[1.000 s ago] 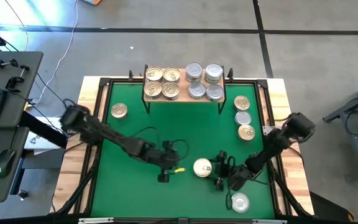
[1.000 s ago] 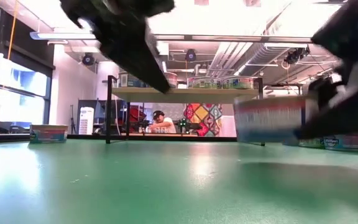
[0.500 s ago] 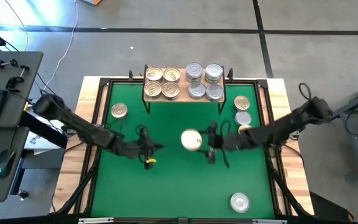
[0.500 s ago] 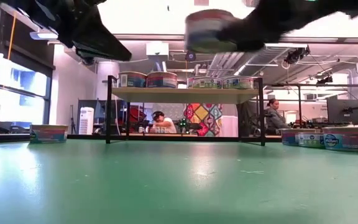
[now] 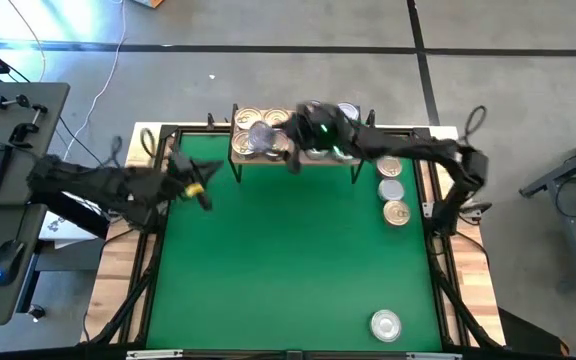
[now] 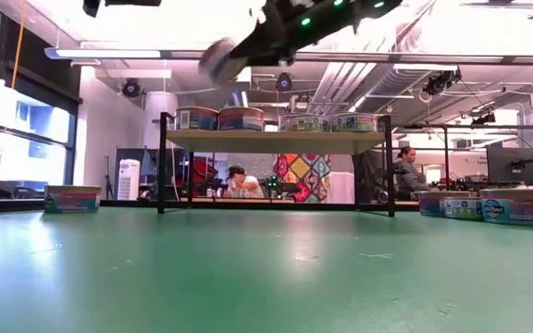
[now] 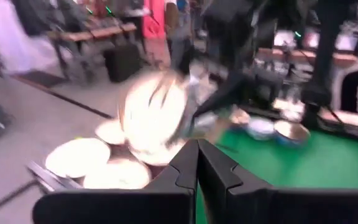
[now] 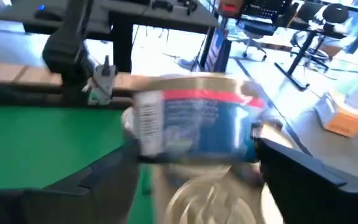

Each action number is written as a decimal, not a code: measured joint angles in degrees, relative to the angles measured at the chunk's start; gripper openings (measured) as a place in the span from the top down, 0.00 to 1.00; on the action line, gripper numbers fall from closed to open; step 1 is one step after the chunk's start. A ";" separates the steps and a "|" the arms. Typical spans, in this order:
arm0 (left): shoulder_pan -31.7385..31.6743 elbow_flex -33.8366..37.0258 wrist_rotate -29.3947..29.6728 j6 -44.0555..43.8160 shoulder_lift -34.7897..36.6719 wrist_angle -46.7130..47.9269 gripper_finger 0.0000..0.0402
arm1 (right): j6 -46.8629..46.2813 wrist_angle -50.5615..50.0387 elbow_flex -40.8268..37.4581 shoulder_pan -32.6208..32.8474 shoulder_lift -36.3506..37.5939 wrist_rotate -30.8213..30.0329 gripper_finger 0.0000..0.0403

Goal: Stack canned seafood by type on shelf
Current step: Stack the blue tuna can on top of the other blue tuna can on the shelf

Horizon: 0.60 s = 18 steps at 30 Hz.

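Blue-labelled tin between right gripper's jaws

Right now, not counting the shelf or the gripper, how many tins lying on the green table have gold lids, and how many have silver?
Gold-lid tins: 2
Silver-lid tins: 2
Side-on tin, lid colour not visible: 1
Total: 5

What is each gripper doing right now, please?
Left gripper: shut, empty, at the table's left edge.
Right gripper: gripping a tin over the shelf.

left hand closed, right hand seemingly gripping
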<state>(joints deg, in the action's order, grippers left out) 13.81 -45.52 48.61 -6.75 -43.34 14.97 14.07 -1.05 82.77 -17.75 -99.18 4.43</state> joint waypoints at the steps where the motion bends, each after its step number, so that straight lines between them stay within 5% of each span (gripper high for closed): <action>1: -2.02 -0.67 -1.47 1.84 0.81 0.58 1.00 | -0.03 -0.49 3.04 -1.22 -2.33 1.74 0.25; 8: -12.34 -1.38 -10.64 5.87 0.44 2.76 1.00 | 0.36 -9.59 14.32 -4.50 -11.66 7.99 0.26; 18: -14.28 -1.31 -11.14 5.51 -3.58 4.01 1.00 | 1.89 -11.97 14.59 -3.60 -11.27 7.62 0.26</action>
<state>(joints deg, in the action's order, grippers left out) -0.47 -46.83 37.47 -1.23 -46.92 18.98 15.97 -13.02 97.36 -21.35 -110.44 12.05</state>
